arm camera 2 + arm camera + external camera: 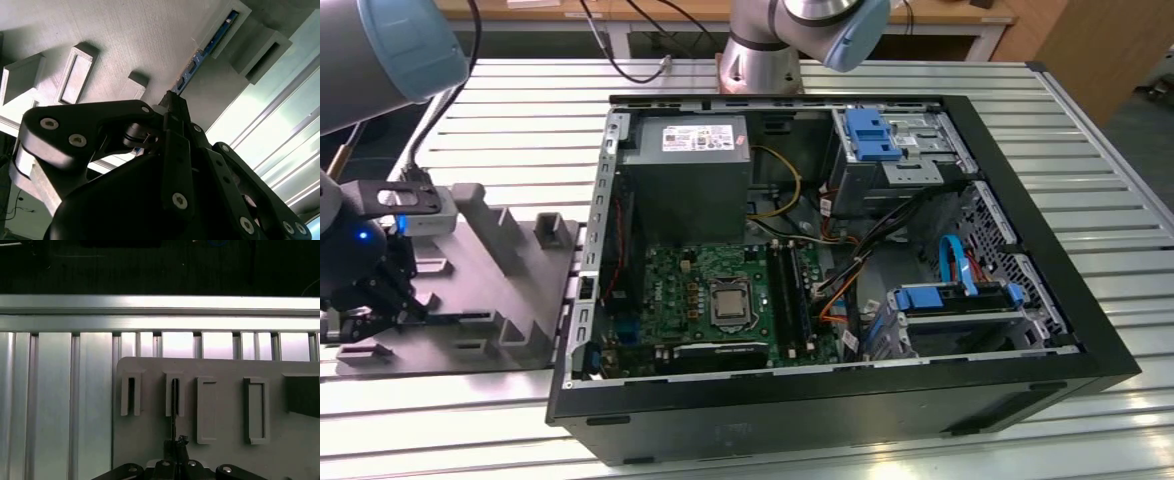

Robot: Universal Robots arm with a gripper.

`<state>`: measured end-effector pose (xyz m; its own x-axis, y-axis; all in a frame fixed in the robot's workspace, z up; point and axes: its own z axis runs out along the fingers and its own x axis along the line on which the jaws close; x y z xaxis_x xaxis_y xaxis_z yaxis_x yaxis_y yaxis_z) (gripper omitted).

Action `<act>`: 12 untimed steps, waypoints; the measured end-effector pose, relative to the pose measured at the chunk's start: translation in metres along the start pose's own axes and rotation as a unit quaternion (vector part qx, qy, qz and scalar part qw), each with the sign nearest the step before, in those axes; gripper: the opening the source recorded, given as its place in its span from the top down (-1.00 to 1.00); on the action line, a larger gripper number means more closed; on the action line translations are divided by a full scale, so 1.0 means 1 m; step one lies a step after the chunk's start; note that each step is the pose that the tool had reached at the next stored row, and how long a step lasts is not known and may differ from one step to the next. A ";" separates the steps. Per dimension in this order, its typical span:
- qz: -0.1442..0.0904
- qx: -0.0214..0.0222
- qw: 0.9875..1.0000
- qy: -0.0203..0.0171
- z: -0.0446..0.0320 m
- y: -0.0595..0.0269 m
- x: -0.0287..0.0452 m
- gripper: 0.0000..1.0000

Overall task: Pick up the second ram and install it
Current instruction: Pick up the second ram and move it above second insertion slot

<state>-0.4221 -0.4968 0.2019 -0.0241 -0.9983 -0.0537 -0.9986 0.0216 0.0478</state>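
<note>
We see the gripper [171,102] as a set of matte black linkages with bright screw heads, its two slim fingers drawn together and pinching the near end of the second ram [210,47]. The stick runs straight ahead from the fingertips, seen on edge: a long, thin, flat strip, dark with a bluish sheen and small blocky parts along its side. It stands on its narrow edge in raised rectangular cradles of the grey holder plate [125,40], its far end seated in the cradle farthest from the gripper. In the first wrist view we find the same stick as a hairline dark stripe leading from the fingertips into one of a row of upright, boxy slots. The plate looks like moulded or printed plastic, dull grey with a fine lined grain and squared blocks and pockets. It lies on the bench [520,130], which is made of bright ribbed aluminium slats. Well apart from the gripper, toward the exterior view's right, the open black metal computer case [854,400] lies on its side, with a green motherboard [680,290] and a plain grey power-supply box [683,190] inside.
</note>
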 end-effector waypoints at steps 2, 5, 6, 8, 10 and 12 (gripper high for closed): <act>0.000 0.000 1.000 0.000 -0.0001 0.0000 0.0000 0.77; 0.000 0.000 1.000 0.000 -0.0010 0.0000 -0.0001 0.77; 0.000 0.000 1.000 0.000 -0.0022 0.0001 -0.0002 0.77; 0.000 0.000 1.000 0.000 -0.0027 0.0001 -0.0002 0.77; 0.000 0.000 1.000 0.000 -0.0029 0.0001 -0.0002 0.77; 0.000 0.000 1.000 0.000 -0.0030 0.0001 -0.0002 0.77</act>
<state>-0.4221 -0.4968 0.2049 -0.0240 -0.9983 -0.0537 -0.9986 0.0214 0.0477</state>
